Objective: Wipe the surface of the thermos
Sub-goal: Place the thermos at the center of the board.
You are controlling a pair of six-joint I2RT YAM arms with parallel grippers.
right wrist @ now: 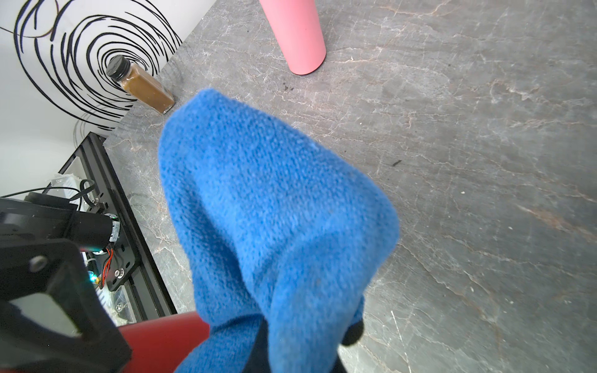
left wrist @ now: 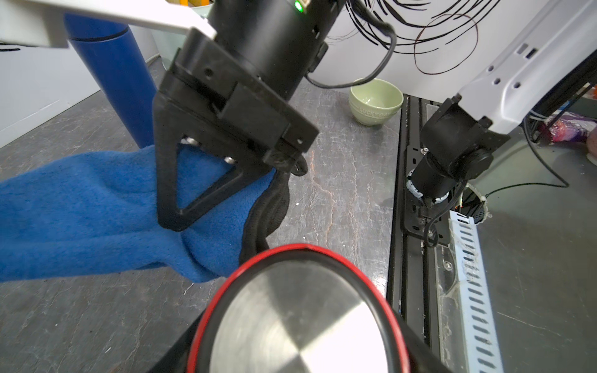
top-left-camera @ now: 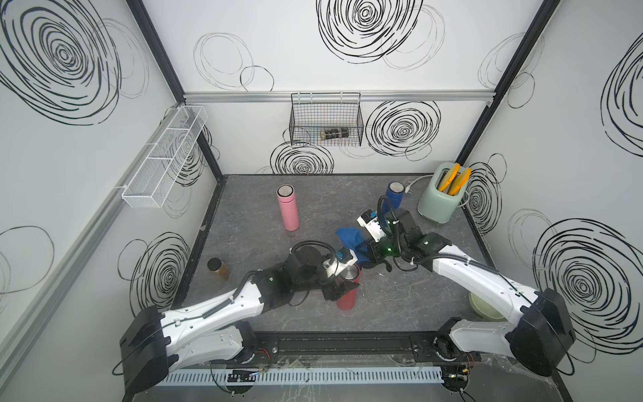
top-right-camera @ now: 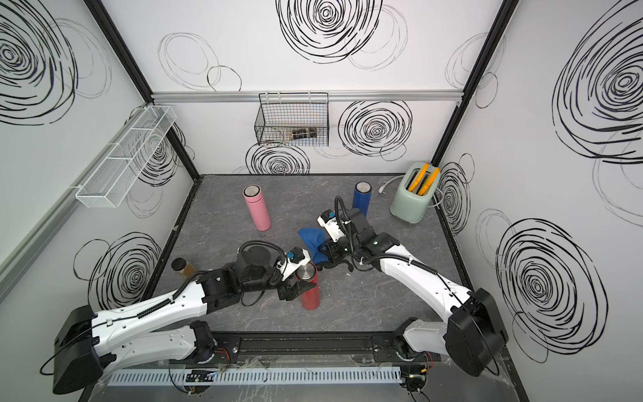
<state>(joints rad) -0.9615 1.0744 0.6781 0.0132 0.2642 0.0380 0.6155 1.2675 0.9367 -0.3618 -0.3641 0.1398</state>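
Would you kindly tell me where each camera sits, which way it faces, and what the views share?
Top views: overhead, front side, looking down on the table; both arms, left gripper clasping red thermos, right gripper pinching blue cloth.
Left wrist: on left arm, facing right gripper and green bowl across the thermos lid.
Right wrist: on right arm, facing pink thermos past the blue cloth; left gripper shows.
Shared: red thermos and blue cloth in all.

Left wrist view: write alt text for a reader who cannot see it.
The steel lid of the red thermos fills the foreground, seen from above. Beyond it the right gripper is clamped on a blue cloth hanging close to the rim. A blue thermos and a green bowl stand farther back.
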